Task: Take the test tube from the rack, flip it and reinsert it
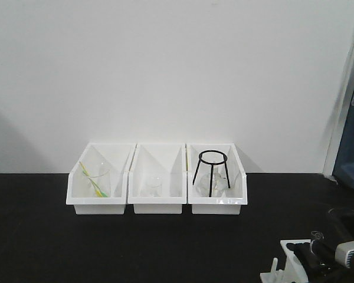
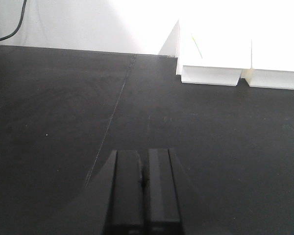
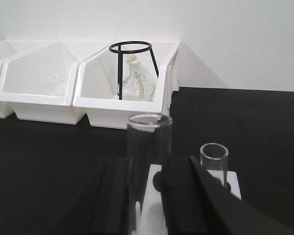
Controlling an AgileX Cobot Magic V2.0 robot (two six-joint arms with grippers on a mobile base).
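Left bin [image 1: 97, 194]: white plastic, open-fronted, sloped sides; it holds a clear glass beaker [image 1: 97, 180] with a yellow-green stick [image 1: 93, 180] leaning in it.
Middle bin [image 1: 158, 194]: same white shape, touching its neighbours; a small clear glass vessel [image 1: 152, 187] sits low inside, faint against the white.
Right bin [image 1: 218, 197]: holds a black wire tripod stand [image 1: 212, 171] with a round ring on top, and a clear glass flask [image 3: 134, 85] standing under the ring between the legs.
Table [image 1: 35, 236]: matte black, with a thin seam line showing in the left wrist view.
Rack [image 1: 292, 265]: white plastic, at the near right corner of the table, well apart from the bins; cut off by the frame edge, so its holes and pegs are hard to make out.
Test tube [image 3: 148, 166]: clear glass, upright, open rim up, standing between the right gripper's pads over the white rack top.
Second tube [image 3: 214, 161]: clear, upright, just beside and behind, its foot hidden by the gripper.
Right gripper [image 3: 148, 196]: black flat fingers [image 3: 112, 196] either side of the test tube; whether they pinch it or only flank it I cannot tell.
Left gripper [image 2: 143, 181]: black fingers pressed together, nothing between them, hovering above bare table.
Backdrop: plain white wall; blue object [image 1: 351, 147] at far right, partly cut off.
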